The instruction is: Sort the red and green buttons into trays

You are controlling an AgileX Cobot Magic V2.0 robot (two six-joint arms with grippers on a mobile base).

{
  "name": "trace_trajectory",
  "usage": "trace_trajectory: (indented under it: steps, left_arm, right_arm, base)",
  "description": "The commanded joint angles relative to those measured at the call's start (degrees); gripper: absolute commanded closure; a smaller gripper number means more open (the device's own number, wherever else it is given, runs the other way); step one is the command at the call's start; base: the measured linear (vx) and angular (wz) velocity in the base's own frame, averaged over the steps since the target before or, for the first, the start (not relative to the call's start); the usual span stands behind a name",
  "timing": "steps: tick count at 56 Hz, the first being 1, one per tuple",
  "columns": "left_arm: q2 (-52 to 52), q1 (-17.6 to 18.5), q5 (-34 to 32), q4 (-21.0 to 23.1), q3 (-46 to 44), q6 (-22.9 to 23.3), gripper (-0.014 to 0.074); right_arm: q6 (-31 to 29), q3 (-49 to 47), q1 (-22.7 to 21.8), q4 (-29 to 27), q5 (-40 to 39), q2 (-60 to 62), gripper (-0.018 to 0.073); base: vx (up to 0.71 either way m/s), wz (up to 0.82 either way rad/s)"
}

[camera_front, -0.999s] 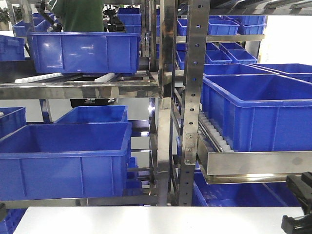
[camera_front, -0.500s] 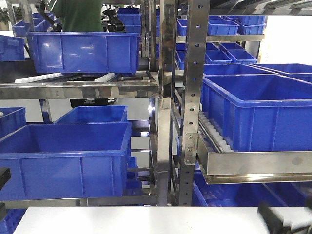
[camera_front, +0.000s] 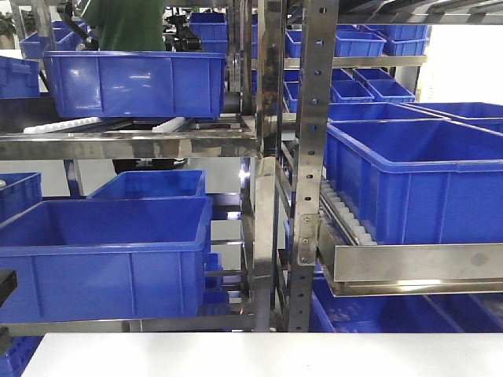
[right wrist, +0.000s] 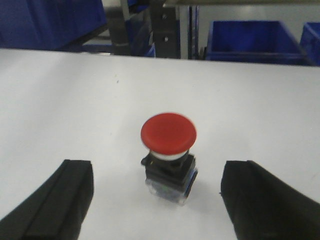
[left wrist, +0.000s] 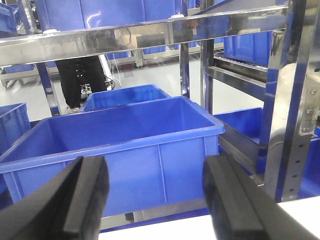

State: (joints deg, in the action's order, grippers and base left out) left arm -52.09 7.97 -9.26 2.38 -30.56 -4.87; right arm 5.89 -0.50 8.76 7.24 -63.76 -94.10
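In the right wrist view the red button [right wrist: 168, 132] stands upright on the white table [right wrist: 75, 90], a red cap on a dark collar and clear base. My right gripper [right wrist: 159, 175] is open, one finger on each side of the button and well apart from it. In its own view my left gripper [left wrist: 157, 197] is also open and holds nothing, raised over the table's far edge and facing a blue crate [left wrist: 125, 150]. The green button and both trays are out of view. Of my grippers, only part of the left one shows in the front view.
Steel racks [camera_front: 310, 173] with several deep blue crates [camera_front: 102, 251] stand just behind the table's [camera_front: 236, 355] far edge. A rack upright [left wrist: 290, 100] is close on the left gripper's right. A person in green [camera_front: 126, 23] stands behind the racks.
The right gripper, seen at the front view's lower right corner a second ago, has dropped out of that view. A dark part still shows at its left edge.
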Motion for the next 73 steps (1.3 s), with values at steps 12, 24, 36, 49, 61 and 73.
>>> trace_trajectory:
  steps: [12, 24, 36, 49, 61, 73]
  left_arm:
    - [0.3, 0.1, -4.7, 0.5, -2.0, 0.1, 0.0062]
    - [0.3, 0.1, -4.9, 0.5, -2.0, 0.0, 0.0062]
    - [0.3, 0.1, -4.9, 0.5, -2.0, 0.0, 0.0062]
    - [0.3, 0.1, -4.9, 0.5, -2.0, 0.0, 0.0062]
    - [0.3, 0.1, -4.6, 0.6, -1.8, 0.2, 0.0062]
    - [-2.6, 0.1, 8.1, 1.1, -1.8, 3.3, 0.0062]
  right_arm:
    - [-5.2, -5.5, -0.3, 5.5, -12.9, -15.5, -0.0016]
    - [-5.9, -11.4, -0.3, 4.3, -12.9, -18.4, -0.0016]
    - [-3.7, -16.7, -0.3, 3.8, -12.9, -20.1, -0.0016]
    - [-0.9, -19.6, -0.3, 2.5, -12.9, -22.3, 0.0061]
    - [-2.8, -19.4, -0.3, 2.8, -12.9, -22.3, 0.0544]
    - [-2.7, -19.4, -0.3, 3.0, -12.9, -22.3, 0.0571]
  base:
    - [0.00, 0.00]
    - [0.00, 0.00]
    - [0.00, 0.00]
    - [0.00, 0.00]
    - [0.00, 0.00]
    - [0.00, 0.00]
